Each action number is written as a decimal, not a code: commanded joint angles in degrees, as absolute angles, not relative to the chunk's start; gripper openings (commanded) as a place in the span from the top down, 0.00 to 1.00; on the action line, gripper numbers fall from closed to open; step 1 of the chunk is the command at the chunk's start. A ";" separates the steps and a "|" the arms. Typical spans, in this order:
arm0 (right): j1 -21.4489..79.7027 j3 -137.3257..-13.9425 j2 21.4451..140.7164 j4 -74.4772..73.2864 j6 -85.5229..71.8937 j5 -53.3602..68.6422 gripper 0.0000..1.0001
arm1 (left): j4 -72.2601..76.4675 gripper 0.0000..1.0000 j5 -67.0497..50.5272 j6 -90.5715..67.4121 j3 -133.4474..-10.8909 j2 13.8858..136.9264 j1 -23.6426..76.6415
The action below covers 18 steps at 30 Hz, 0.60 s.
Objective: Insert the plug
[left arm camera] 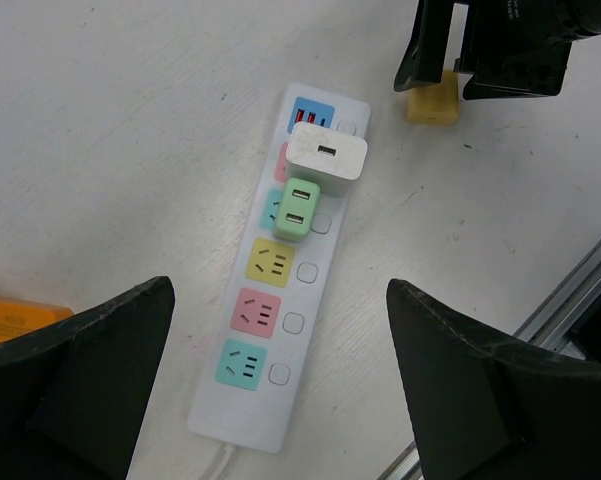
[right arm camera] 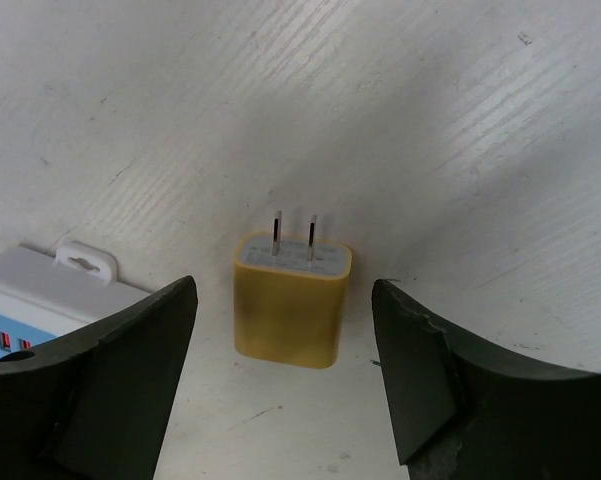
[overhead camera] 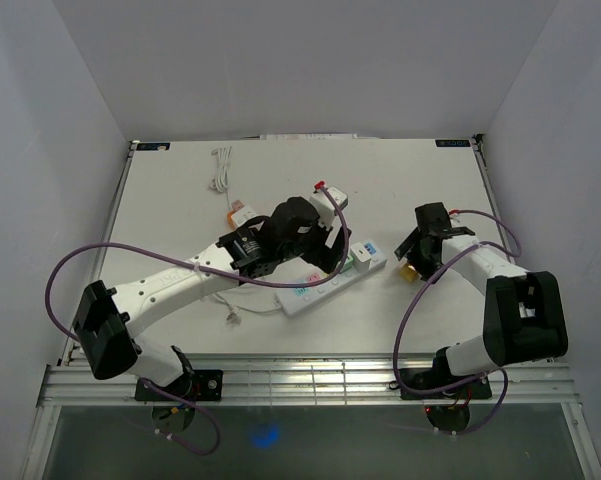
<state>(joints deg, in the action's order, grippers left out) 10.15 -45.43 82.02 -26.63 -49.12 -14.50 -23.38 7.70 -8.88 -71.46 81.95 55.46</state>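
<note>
A white power strip [overhead camera: 332, 280] with coloured sockets lies mid-table. In the left wrist view the strip [left arm camera: 325, 260] has a white plug [left arm camera: 326, 155] and a green plug [left arm camera: 298, 207] seated in it, and yellow, pink and teal sockets free. My left gripper [left arm camera: 280, 330] hovers open and empty above the strip, and also shows in the top view [overhead camera: 320, 258]. A yellow plug [right arm camera: 292, 300] lies flat on the table, right of the strip's end, prongs pointing away. My right gripper [right arm camera: 283, 335] is open, with its fingers either side of the yellow plug and not touching it.
A coiled white cable [overhead camera: 220, 168] lies at the back left. An orange item [overhead camera: 240, 211] sits left of the left gripper, and shows in the left wrist view [left arm camera: 15, 320]. The metal rail [overhead camera: 310, 380] runs along the near table edge.
</note>
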 commanded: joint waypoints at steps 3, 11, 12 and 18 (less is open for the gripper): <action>10.28 -46.76 83.93 -24.44 -51.15 -15.91 0.27 | -19.69 0.02 8.09 -10.98 -68.74 78.67 55.46; 10.28 -45.88 84.29 -23.91 -51.59 -16.17 0.51 | -17.93 0.02 7.91 -12.56 -67.24 77.52 55.37; 10.28 -45.79 84.03 -23.91 -51.59 -15.91 0.56 | -17.58 0.02 7.74 -13.53 -66.98 77.52 55.46; 10.28 -45.61 78.06 -24.43 -51.15 -13.46 0.69 | -10.21 0.02 3.88 -20.47 -61.36 75.24 55.46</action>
